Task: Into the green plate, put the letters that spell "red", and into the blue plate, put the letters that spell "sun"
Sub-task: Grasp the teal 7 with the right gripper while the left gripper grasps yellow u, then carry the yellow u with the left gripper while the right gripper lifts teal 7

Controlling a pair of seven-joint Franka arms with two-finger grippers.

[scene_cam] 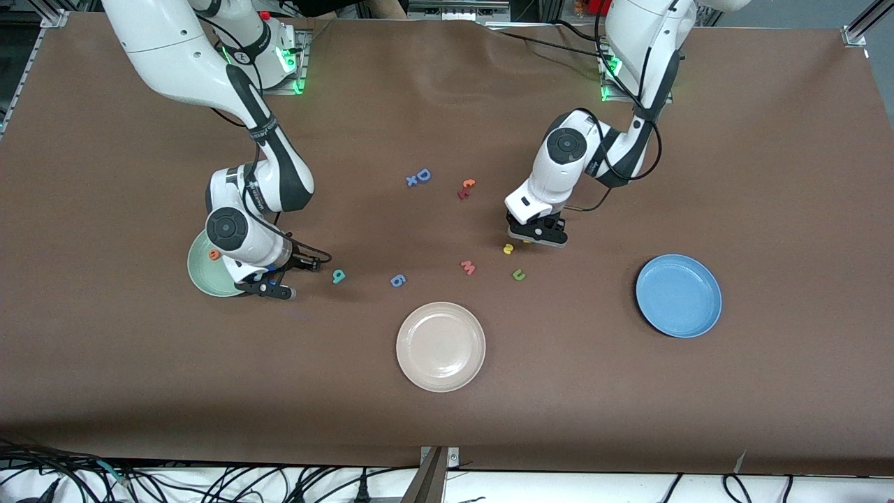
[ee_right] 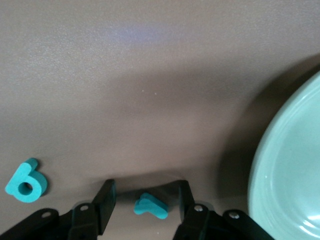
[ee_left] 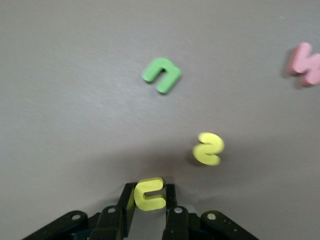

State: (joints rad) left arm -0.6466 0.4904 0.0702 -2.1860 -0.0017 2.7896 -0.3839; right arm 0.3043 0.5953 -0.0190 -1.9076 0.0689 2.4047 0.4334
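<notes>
The left gripper (ee_left: 150, 210) is low over the brown table (scene_cam: 628, 419), and its two black fingers are closing on a yellow n (ee_left: 149, 194). Close to it on the table lies the yellow s (scene_cam: 508, 248). A little nearer the front camera than the s is the green u (scene_cam: 518, 275), and beside that, toward the right arm's end, a pink m (scene_cam: 468, 267). The blue plate (scene_cam: 678, 295) is well apart from this gripper, toward the left arm's end of the table.

The right gripper (ee_right: 145, 210) is down by the rim of the green plate (scene_cam: 209, 276). Its fingers stand part way open with a small teal r (ee_right: 150, 206) lying between them. I cannot tell if the fingers touch it. An orange e (scene_cam: 214, 254) lies in the green plate, close by this gripper. The teal d (scene_cam: 339, 276) is on the table near the gripper, on the side away from the plate. Past it, toward the middle of the table, is a blue 6 (scene_cam: 397, 281).

A white plate (scene_cam: 441, 346) sits at the middle, nearer the front camera than both grippers. Between the two arms, nearer their bases, lie a big blue D (scene_cam: 423, 175) with a small blue x (scene_cam: 412, 181) beside it, and an orange c (scene_cam: 469, 184) with a dark red letter (scene_cam: 462, 193) touching it.
</notes>
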